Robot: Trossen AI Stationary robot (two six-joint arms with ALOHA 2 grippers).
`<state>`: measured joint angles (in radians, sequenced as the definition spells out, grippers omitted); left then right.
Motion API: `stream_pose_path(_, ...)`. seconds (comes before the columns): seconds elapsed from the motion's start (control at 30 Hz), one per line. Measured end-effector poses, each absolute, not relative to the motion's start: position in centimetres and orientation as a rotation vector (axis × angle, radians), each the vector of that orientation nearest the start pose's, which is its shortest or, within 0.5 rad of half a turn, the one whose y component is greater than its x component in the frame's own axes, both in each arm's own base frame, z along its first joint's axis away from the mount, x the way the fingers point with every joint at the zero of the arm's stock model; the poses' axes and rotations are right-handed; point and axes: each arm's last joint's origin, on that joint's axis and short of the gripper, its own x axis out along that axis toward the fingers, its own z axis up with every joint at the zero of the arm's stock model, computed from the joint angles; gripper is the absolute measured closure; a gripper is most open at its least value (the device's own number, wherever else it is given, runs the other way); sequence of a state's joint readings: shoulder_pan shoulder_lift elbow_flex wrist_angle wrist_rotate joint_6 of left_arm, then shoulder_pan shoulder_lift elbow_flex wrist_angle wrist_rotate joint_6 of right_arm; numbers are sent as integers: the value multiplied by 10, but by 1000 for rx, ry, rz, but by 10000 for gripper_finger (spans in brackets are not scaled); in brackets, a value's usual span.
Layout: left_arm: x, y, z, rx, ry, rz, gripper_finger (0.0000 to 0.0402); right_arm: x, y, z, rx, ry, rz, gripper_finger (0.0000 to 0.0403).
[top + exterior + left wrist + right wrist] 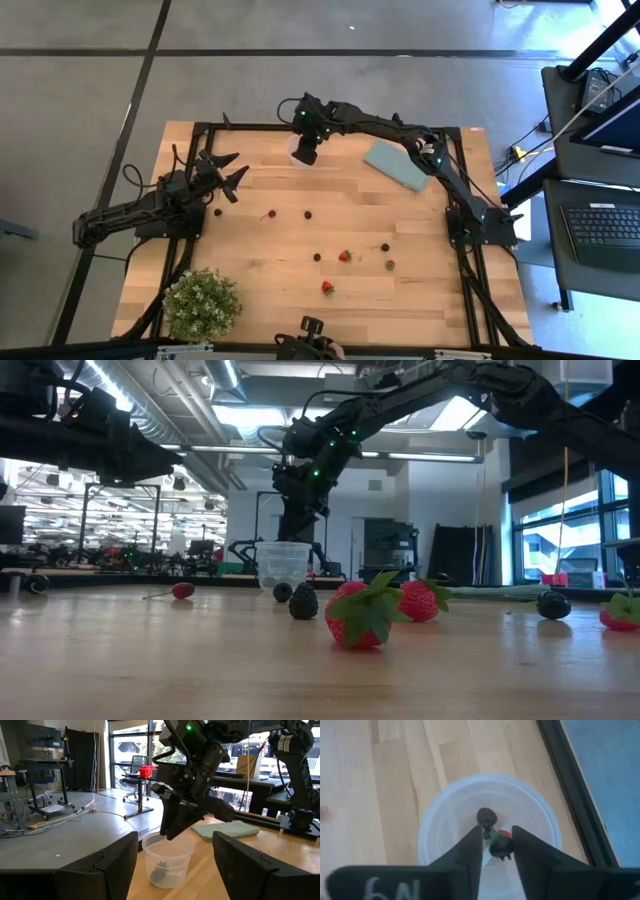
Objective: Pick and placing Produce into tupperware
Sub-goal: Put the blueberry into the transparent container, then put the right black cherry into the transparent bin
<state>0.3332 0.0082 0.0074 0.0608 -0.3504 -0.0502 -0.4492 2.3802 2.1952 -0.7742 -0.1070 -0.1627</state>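
We find the right hand [496,845] over the tupperware [490,827], fingers parted, releasing a dark berry [501,848]. The left hand [232,172] waits open. Next, we judge, comes lifting clear toward the table's [280,250] remaining produce.

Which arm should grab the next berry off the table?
Left, probably. Left gripper waits open near the dark berry; right gripper is over the cup, jaws apart around a berry there.

Clear tupperware [168,857], dark berry [486,815] inside. Red strawberry [362,615], green leaves. Blackberry [303,603] dark. Teal cloth [394,165]. Pale wood table [280,250], plank grain. Green-white plant [201,303]. Black right gripper [497,840].
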Motion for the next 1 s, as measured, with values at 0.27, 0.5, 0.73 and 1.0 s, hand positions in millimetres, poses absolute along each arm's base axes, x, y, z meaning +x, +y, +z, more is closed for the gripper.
stream_pose_path(0.27, 87, 41, 171, -48, -78, 682, 154, 468, -222, 222, 155, 942, -269, 190)
stream_pose_path(0.5, 87, 41, 171, -48, -79, 682, 154, 454, -216, 267, 111, 877, -266, 155)
stream_pose_path(0.73, 87, 41, 171, -48, -78, 682, 154, 394, -184, 379, 16, 731, -145, 154)
stream_pose_path(1.0, 87, 41, 171, -48, -79, 682, 154, 316, -133, 446, 51, 739, -21, 153)
